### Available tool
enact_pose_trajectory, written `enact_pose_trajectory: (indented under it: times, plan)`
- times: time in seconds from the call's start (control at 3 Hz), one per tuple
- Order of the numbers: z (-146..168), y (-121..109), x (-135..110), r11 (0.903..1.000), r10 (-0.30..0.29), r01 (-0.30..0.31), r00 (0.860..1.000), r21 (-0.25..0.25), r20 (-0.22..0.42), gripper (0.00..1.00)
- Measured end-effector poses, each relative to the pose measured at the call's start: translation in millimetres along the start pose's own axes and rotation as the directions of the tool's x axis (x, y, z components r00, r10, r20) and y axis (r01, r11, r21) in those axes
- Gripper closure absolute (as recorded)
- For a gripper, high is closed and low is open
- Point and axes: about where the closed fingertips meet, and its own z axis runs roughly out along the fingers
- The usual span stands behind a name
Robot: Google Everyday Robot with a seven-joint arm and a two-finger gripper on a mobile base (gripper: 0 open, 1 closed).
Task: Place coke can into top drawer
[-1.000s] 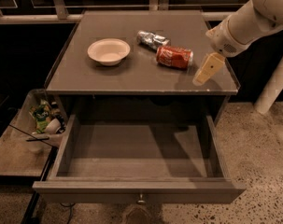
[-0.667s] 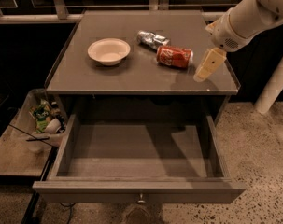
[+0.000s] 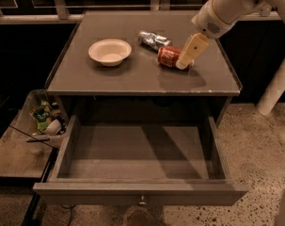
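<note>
The coke can (image 3: 168,56) lies on its side on the cabinet top (image 3: 109,81), right of the middle. My gripper (image 3: 185,58) reaches down from the upper right on the white arm. It sits at the can's right end and covers that end. The top drawer (image 3: 109,193) is pulled fully open below the cabinet top. Its inside holds nothing, and its small metal knob (image 3: 142,201) shows at the middle of the front panel.
A white bowl (image 3: 109,51) stands on the cabinet top to the left. A crumpled silver can (image 3: 151,39) lies just behind the coke can. A low tray of clutter (image 3: 43,119) sits on the floor at the left. A white post (image 3: 276,86) stands at the right.
My gripper has moved left and a little up, from beside the cabinet top's right edge to the coke can's right end. The can, bowl and drawer have not moved.
</note>
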Motion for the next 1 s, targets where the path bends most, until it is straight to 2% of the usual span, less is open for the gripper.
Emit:
enact_pose_trajectory:
  times: [0.33,0.67,1.0]
  plan:
    - [18.0,-5.4,-17.3,0.9992,0.034,-0.034,0.999,-0.022,0.021,0.00]
    - [42.0,-4.8,-22.7,0.9973,0.063,-0.062,0.998,-0.039,0.020,0.00]
    - [66.9,-6.5,-16.0,0.9954,0.090,-0.090,0.996,-0.032,-0.005,0.00]
